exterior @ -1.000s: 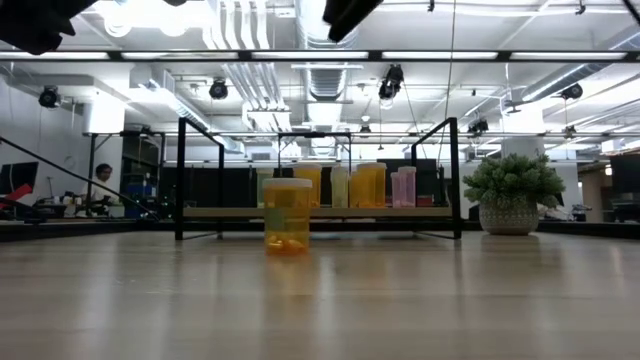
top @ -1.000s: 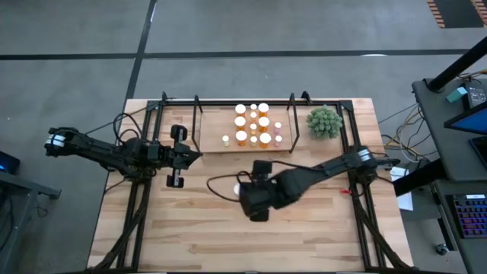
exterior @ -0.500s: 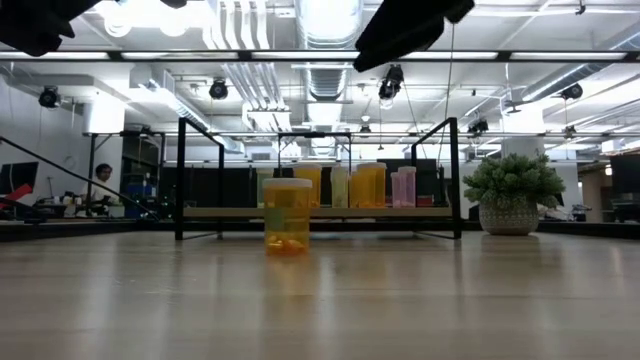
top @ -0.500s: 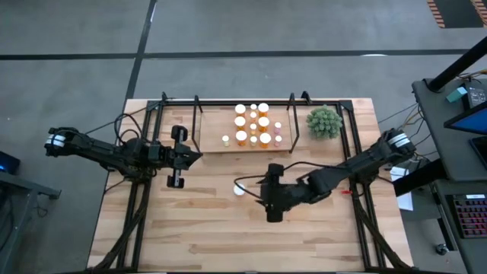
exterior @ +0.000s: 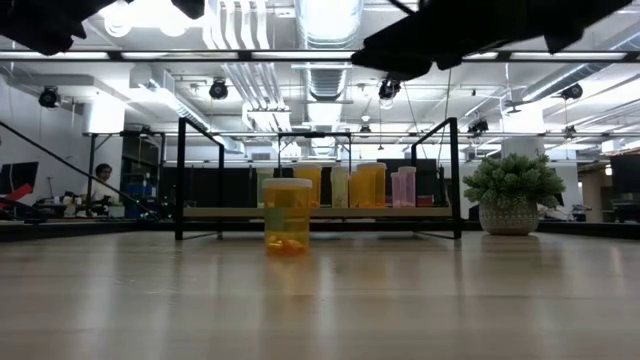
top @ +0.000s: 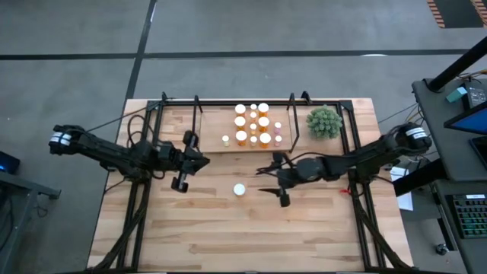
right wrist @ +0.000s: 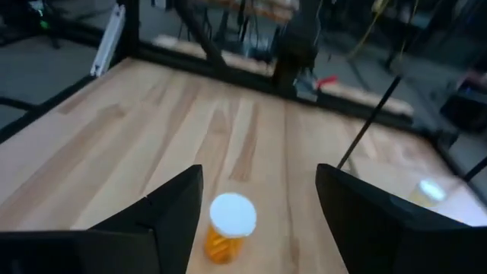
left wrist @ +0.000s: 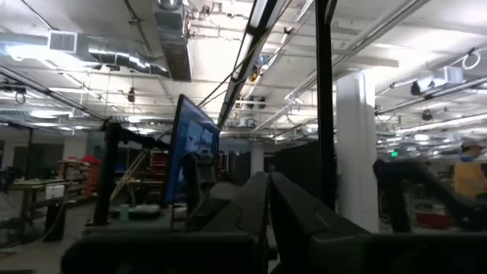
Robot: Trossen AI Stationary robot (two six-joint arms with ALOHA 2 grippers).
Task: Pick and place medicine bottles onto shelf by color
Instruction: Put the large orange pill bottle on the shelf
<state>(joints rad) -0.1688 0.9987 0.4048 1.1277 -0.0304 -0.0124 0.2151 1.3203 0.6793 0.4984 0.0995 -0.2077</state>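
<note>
Bright ceiling lights glare overhead, the tabletop is evenly lit with faint shadows, and the right wrist view looks somewhat motion-blurred.

My right gripper hangs above mid-table, fingers partly open. My left gripper is pinched closed, its arm stretched in from the left side.
</note>
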